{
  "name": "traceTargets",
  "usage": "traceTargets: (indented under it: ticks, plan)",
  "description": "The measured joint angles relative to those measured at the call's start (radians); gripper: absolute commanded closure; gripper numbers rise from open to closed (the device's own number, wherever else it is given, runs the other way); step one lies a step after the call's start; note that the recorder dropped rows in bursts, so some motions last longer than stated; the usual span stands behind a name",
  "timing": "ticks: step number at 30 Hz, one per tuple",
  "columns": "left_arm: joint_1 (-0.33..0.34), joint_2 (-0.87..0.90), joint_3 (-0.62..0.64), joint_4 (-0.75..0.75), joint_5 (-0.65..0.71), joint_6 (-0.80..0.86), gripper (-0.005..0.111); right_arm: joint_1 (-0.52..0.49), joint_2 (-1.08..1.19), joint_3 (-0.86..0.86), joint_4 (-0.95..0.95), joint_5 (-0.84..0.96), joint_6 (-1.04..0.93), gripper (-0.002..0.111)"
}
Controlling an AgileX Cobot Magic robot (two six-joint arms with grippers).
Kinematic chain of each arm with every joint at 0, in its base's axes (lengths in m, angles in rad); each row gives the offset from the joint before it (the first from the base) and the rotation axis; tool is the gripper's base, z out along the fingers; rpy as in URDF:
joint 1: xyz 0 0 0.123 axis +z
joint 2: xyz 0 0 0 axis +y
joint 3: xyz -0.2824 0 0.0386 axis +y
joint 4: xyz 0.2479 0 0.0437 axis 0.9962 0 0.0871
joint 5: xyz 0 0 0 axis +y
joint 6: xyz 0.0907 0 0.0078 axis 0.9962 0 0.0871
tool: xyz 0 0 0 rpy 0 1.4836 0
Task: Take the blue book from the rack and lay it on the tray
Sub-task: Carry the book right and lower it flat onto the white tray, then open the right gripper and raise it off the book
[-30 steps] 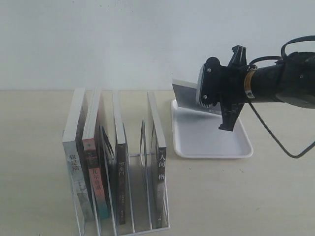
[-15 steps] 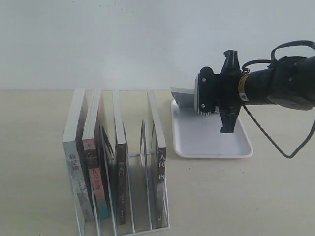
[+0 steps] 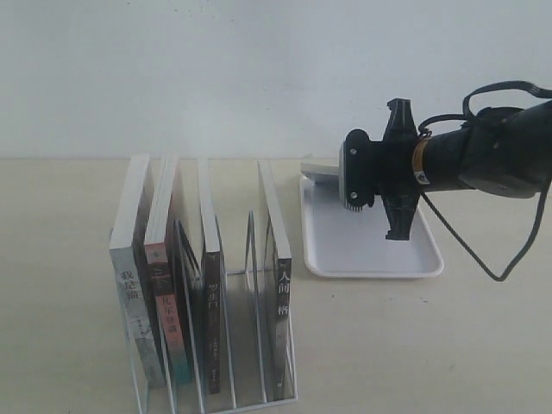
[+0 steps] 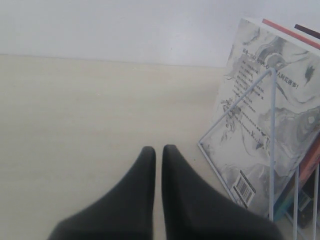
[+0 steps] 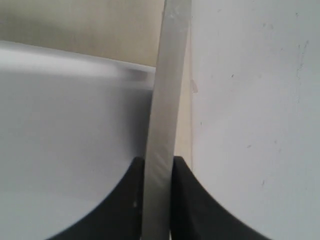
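Right gripper (image 3: pixel 347 175) right of centre in the exterior view, on a black arm reaching in from the right edge. Clamped on the blue book (image 3: pixel 317 168), with only a pale sliver of page edge poking out to the left of the wrist. Book tilted, low over the far left corner of the tray (image 3: pixel 366 250); touching the rim or not, impossible to tell. Cover turned out of sight, so no blue on show.

In the right wrist view, two black fingers (image 5: pixel 195 210) at the bottom of the frame, pressed against either side of the book's grey edge, running straight up the middle. White surfaces blurred to both sides.

Left gripper (image 4: pixel 159 149) at bottom centre of the left wrist view: fingers side by side with a hairline slit, nothing between, over the bare beige table (image 4: pixel 75 125). At the right edge of that frame, a marbled grey book (image 4: pixel 270 115) behind a thin wire of the rack.

Rack (image 3: pixel 251 259) at lower left of the exterior view, apart from the tray. Upright in it, from the left: a pale-spined book (image 3: pixel 129 302), a red-and-teal-spined book (image 3: pixel 170 332) and two black-spined books (image 3: pixel 211 328).
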Motion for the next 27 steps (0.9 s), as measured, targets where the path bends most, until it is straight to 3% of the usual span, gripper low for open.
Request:
traceTargets:
  ticks: [3, 5, 7, 8, 15, 27]
  plan:
    - [0.000, 0.000, 0.000, 0.000, 0.000, 0.000, 0.103, 0.000, 0.002, 0.000, -0.002, 0.002, 0.021, 0.093]
    - [0.000, 0.000, 0.000, 0.000, 0.000, 0.000, 0.103, 0.000, 0.002, 0.000, -0.002, 0.007, 0.031, 0.078]
    - [0.000, 0.000, 0.000, 0.000, 0.000, 0.000, 0.103, 0.000, 0.004, 0.000, 0.000, 0.022, 0.043, 0.055]
    - [0.000, 0.000, 0.000, 0.000, 0.000, 0.000, 0.103, 0.000, 0.005, 0.000, 0.000, 0.029, 0.052, 0.051]
    - [0.000, 0.000, 0.000, 0.000, 0.000, 0.000, 0.103, 0.000, 0.002, 0.000, 0.000, 0.082, 0.097, 0.051]
    - [0.000, 0.000, 0.000, 0.000, 0.000, 0.000, 0.103, 0.000, -0.189, 0.000, 0.004, 0.236, 0.273, 0.051]
